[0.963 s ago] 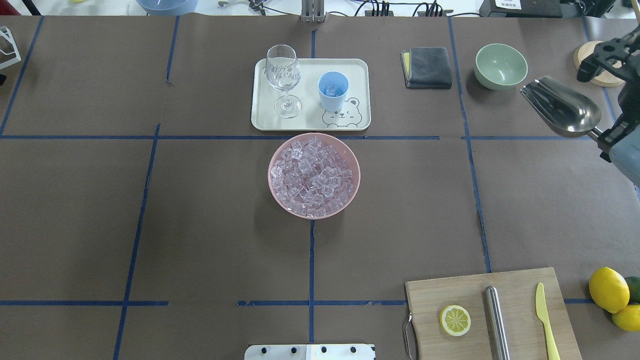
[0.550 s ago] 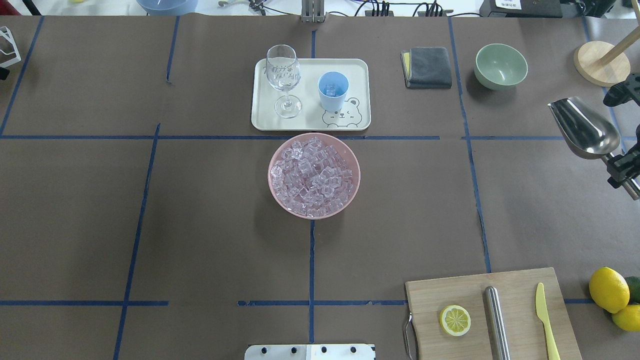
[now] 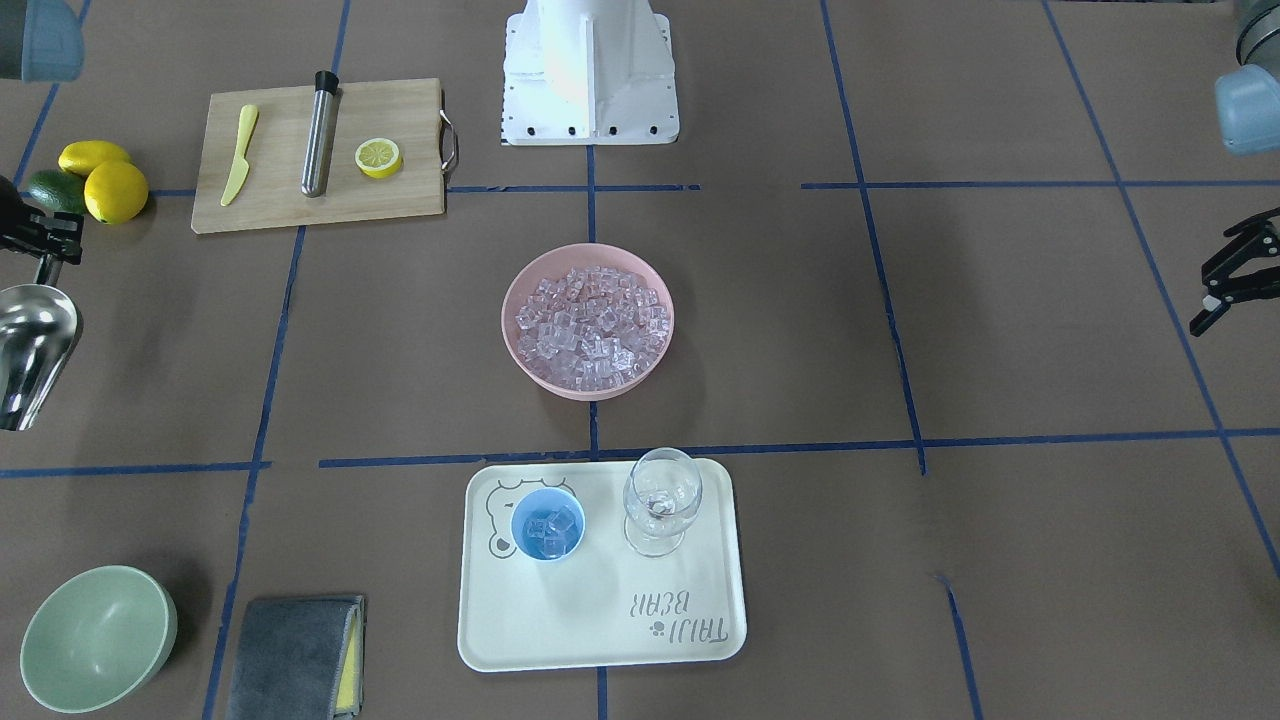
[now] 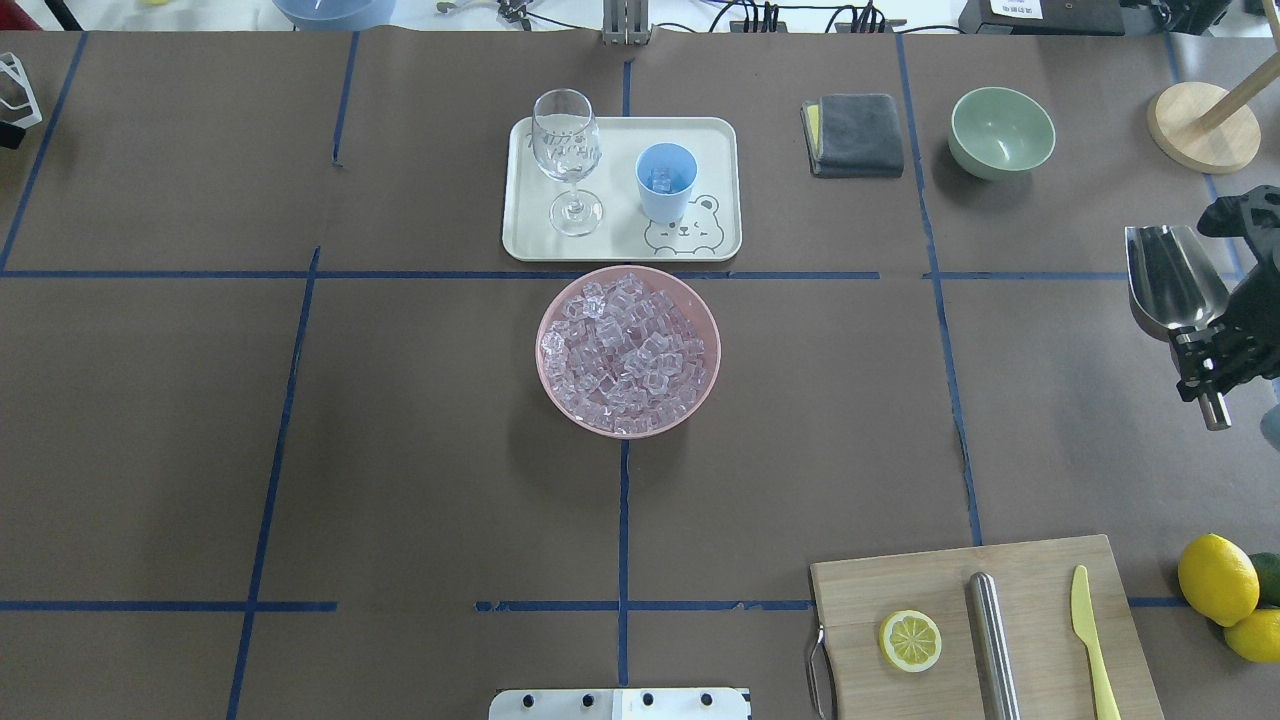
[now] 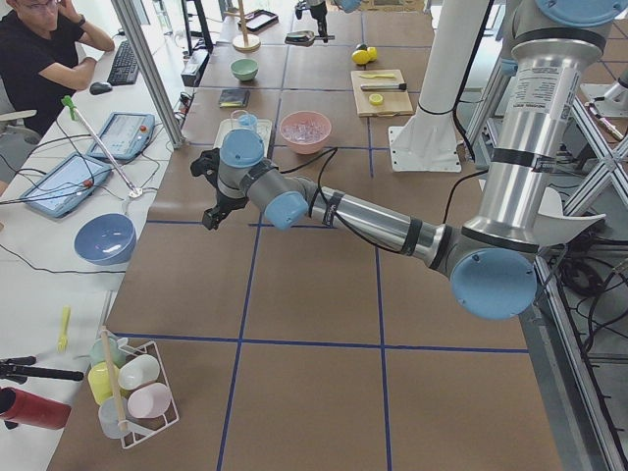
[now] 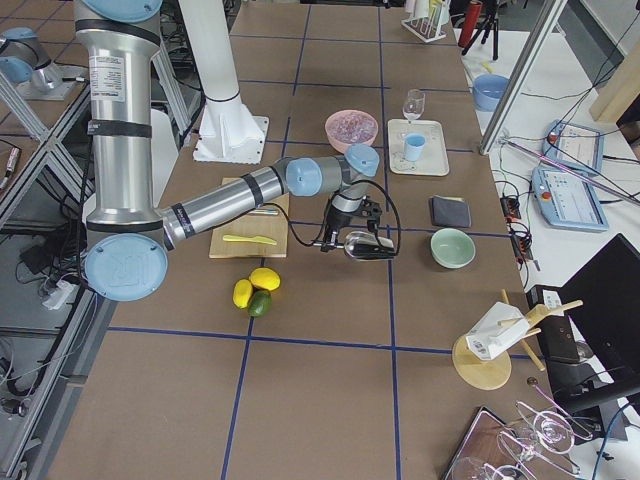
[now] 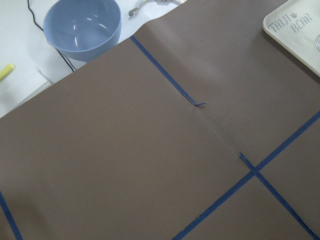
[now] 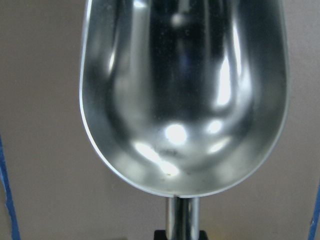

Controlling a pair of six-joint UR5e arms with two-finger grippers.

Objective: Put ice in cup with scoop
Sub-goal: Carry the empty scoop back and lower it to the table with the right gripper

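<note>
The ice (image 4: 628, 350) lies well apart from the scoop (image 4: 1175, 290), whose thin handle is clamped between the fingers of the right gripper (image 4: 1213, 358) at the far right side of the table (image 4: 400, 420). The scoop's trough points away from the robot, its handle back toward it, and the wrist camera shows only bare, shiny metal inside. It is held between the pale green bowl (image 4: 1001, 130) and the wooden cutting board (image 4: 1040, 575), near neither.

On the board rest a lemon half (image 4: 910, 640), a steel cylinder (image 4: 993, 640) and a yellow knife (image 4: 1090, 640), side by side and apart; whole lemons (image 4: 1217, 578) sit just off its right edge. A folded grey cloth (image 4: 858, 135) lies beside the green bowl.

At mid-table most of the cubes fill a pink bowl (image 4: 541, 345). Just beyond it stands a cream tray (image 4: 530, 235) (printed with a bear), carrying the light-blue cup (image 4: 666, 182) and a clear wine glass (image 4: 567, 150), both upright and close together without touching. A few cubes lie at the bottom of the cup.

On the opposite side the left gripper (image 3: 1215, 290) hangs over bare brown table, its jaws spread and holding nothing.
</note>
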